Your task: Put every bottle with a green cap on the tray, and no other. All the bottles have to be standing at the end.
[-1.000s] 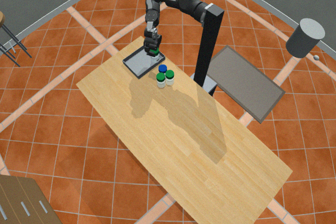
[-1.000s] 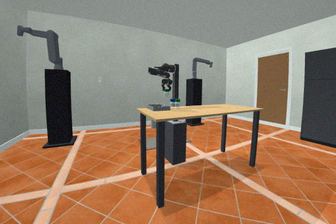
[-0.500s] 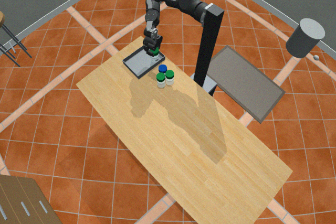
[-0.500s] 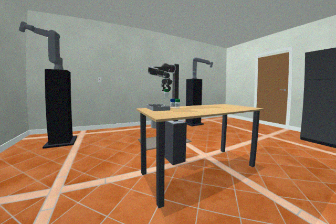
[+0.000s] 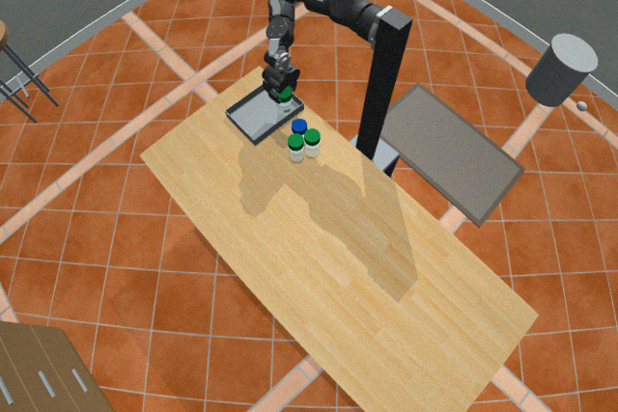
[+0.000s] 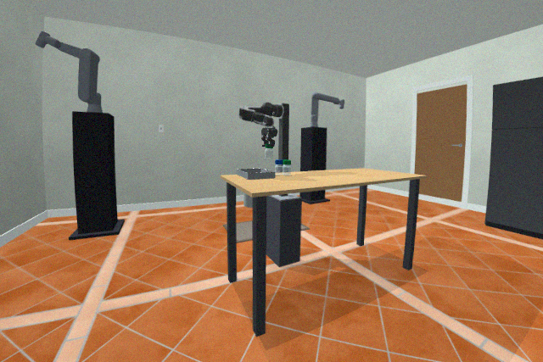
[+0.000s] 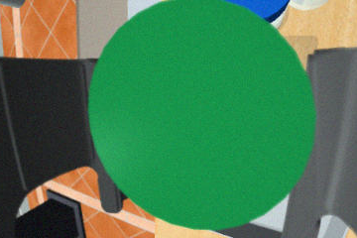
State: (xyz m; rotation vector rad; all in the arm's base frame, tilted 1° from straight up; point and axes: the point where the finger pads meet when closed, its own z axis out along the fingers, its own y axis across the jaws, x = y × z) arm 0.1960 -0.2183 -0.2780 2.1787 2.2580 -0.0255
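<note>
Right now your gripper point(image 5: 282, 93) is gripping a green-capped bottle point(image 5: 285, 96), hanging upright above the tray point(image 5: 252, 122), clear of its floor.

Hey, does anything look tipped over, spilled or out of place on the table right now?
Nothing stands out. The gripper holds one green-capped bottle upright in the air over the tray. Two green-capped bottles and the blue-capped bottle stand upright together beside the tray.

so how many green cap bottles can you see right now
3: one held in the gripper above the tray, two standing on the table at and by the blue-capped bottle.
</note>
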